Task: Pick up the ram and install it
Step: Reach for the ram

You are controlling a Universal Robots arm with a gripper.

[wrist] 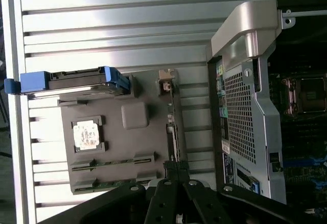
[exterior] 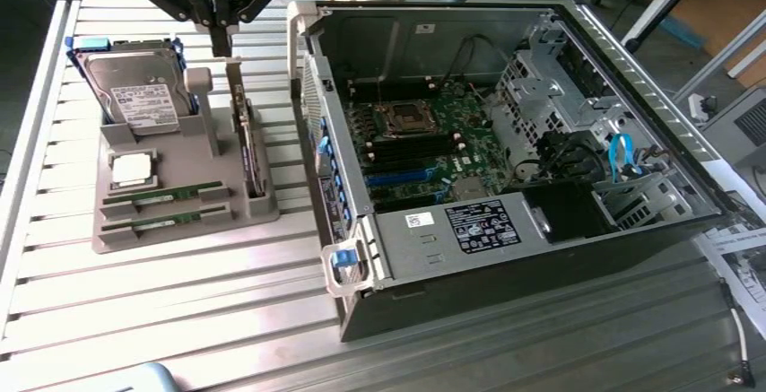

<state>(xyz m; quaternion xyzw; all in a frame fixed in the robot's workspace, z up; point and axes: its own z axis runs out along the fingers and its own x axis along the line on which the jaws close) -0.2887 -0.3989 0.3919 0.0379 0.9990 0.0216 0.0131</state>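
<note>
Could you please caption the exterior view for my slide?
Shut gripper above grey parts tray; two ram sticks lie in their slots.

Both ram sticks [exterior: 164, 197] are green with little black chips, and the tray [exterior: 179, 235] is plain grey. CPU [exterior: 132, 169] is shiny silver. Hard drive [exterior: 146, 96] is silver with a white label, and its caddy [exterior: 82, 45] is blue. Surface [exterior: 156, 320] is ribbed bare aluminium. Motherboard [exterior: 437, 127] is dark green, and there's a blue latch [exterior: 344, 266] on the grey case [exterior: 401, 253]. Gripper [exterior: 222, 49] is all black.
</note>
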